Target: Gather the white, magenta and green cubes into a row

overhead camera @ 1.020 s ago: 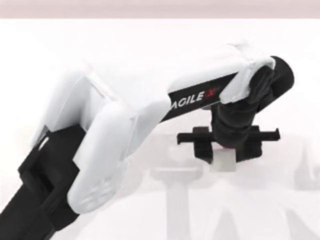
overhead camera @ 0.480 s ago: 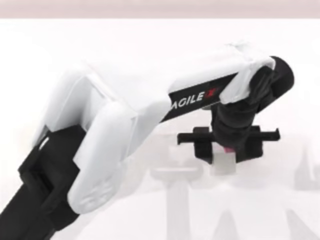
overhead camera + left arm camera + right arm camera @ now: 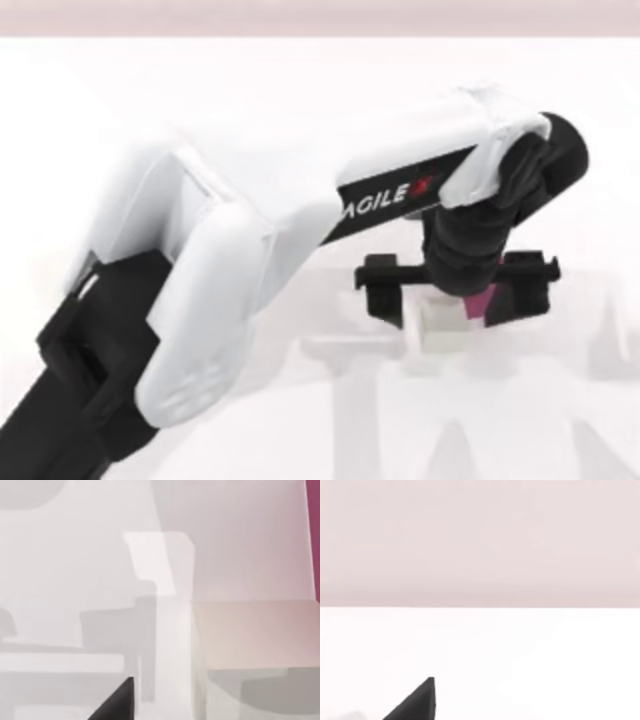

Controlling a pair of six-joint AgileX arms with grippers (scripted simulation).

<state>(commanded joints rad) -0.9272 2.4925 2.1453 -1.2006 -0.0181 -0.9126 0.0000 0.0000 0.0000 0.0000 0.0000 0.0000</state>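
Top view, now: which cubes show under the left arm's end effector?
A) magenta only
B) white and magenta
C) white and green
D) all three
B: beneath the left end effector the white cube sits on the table with the magenta cube right beside it on its right; no green cube shows in any view.

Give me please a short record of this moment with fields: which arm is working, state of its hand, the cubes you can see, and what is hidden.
working arm: left arm, reaching over the table from the top view's left
left hand: open, above the cubes
white cube: on the table, between the fingers
magenta cube: right beside the white cube, partly covered by the hand
green cube: not visible in any view
right arm: not visible in the top view; its wrist view shows only bare table
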